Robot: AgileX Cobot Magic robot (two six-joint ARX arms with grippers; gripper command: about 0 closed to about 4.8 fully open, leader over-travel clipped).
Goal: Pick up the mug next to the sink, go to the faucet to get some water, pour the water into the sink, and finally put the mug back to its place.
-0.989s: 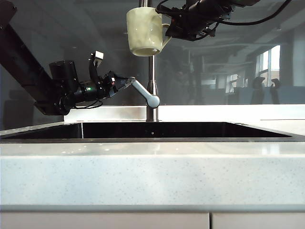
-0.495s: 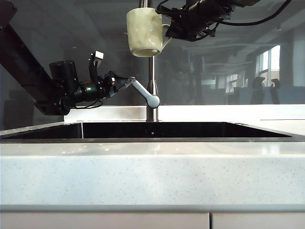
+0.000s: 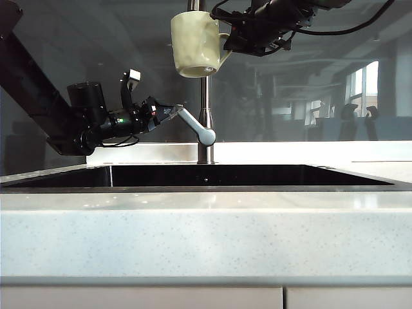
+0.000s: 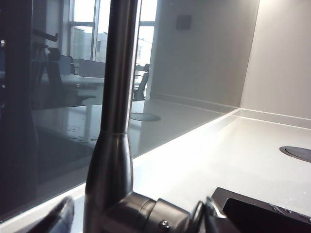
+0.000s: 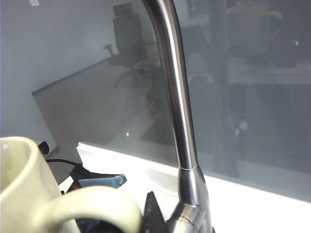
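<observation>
The pale cream mug hangs high above the sink, close by the faucet tube and roughly upright. My right gripper is shut on its loop handle. The right wrist view shows the mug, its handle in the gripper, and the faucet just beyond. My left gripper is at the tip of the angled lever. In the left wrist view that gripper stands open with its fingers either side of the lever tip, the lever base beyond them, beside the faucet tube.
A dark glass backsplash rises behind the sink. Speckled white countertop frames the basin, with cabinet fronts below. A round dark cover is set into the counter. The left arm slants in from the upper left.
</observation>
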